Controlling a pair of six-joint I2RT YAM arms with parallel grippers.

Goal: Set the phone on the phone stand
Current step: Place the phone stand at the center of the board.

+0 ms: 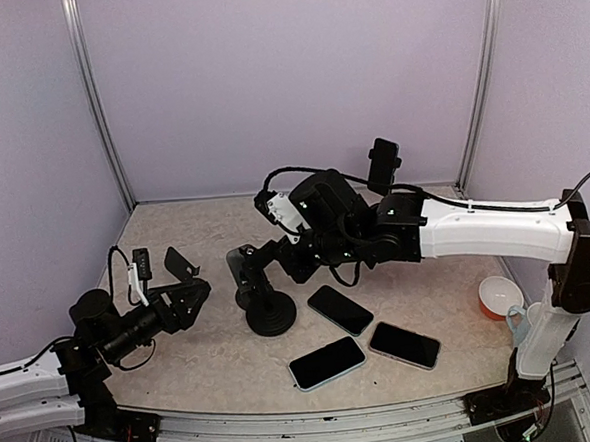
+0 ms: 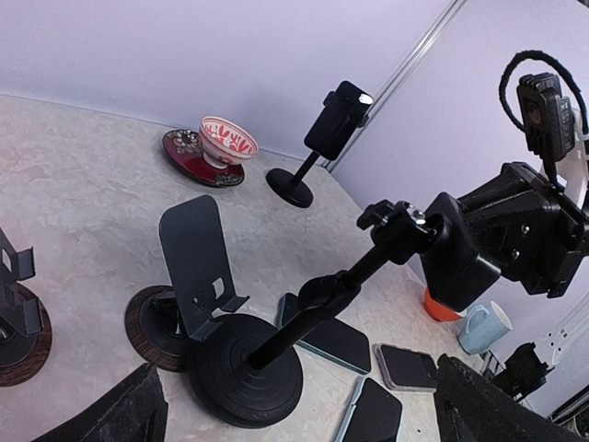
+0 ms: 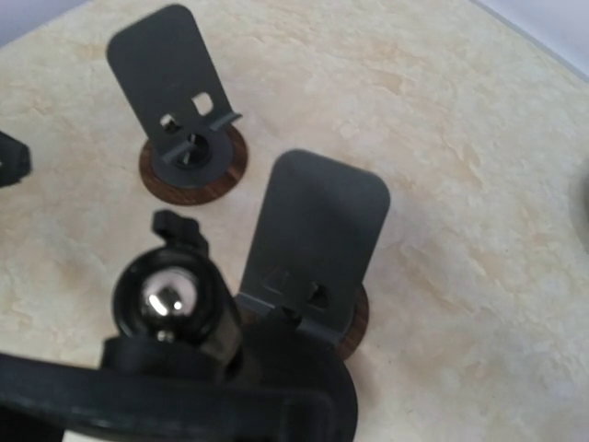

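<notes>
right gripper reaches in over the table, jaws closed right down and apparently pinched on the ball-joint head at the top of the phone stand. most likely it is steadying or setting the angle of the head so it can receive a handset. the contact itself is partly hidden, so the grip is a judgement. the stand's round base sits just below and to the near side of that gripper, its arm slanting up to the fingers. no phone is in either tool. nearest phone lies flat, screen up, just beside the base and under the right forearm. second phone and third phone lie a little further toward the arm bases. left gripper is held well up, well off to the side of the stand, jaws spread wide with nothing between them, probably kept clear while facing the stand. mounting has not yet begun. a handset needs lifting first, and flat glass on the tabletop gives little edge to grab.
</notes>
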